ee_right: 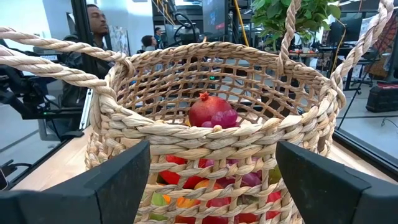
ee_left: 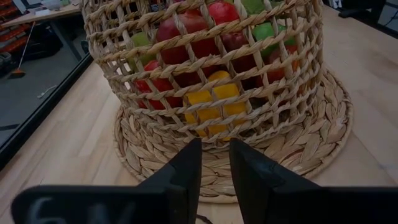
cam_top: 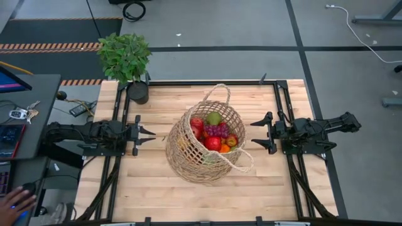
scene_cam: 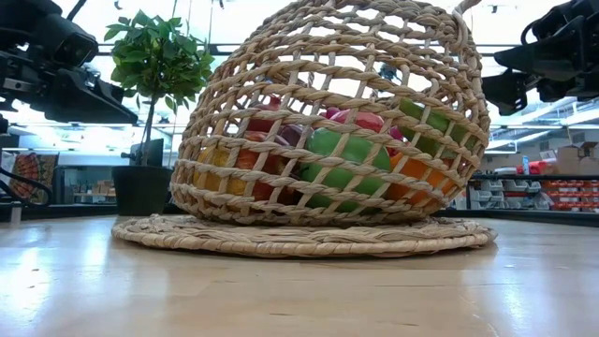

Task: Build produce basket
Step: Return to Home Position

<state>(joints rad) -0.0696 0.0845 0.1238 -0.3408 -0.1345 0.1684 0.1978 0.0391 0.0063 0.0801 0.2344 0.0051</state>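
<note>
Basket (cam_top: 186, 158) standing at middle of surface (cam_top: 251, 188), produce (cam_top: 213, 133) lying inside. Left hand (cam_top: 151, 135) hovering beside it, fingers only narrowly apart, holding nothing. Right hand (cam_top: 254, 133) hovering at opposite side, wide open, empty.

Both arms are matte black, built of boxy, jointed segments. The left tool (cam_top: 149, 135) carries two dark, wedge-shaped fingers (ee_left: 186, 168) with flat inner faces. On the black block just behind them sit faint pale characters, too blurred to read. The right tool (cam_top: 254, 133) has a like pair of broad, smooth, dark fingers (ee_right: 121, 177), and a wider black housing sits behind them.
</note>
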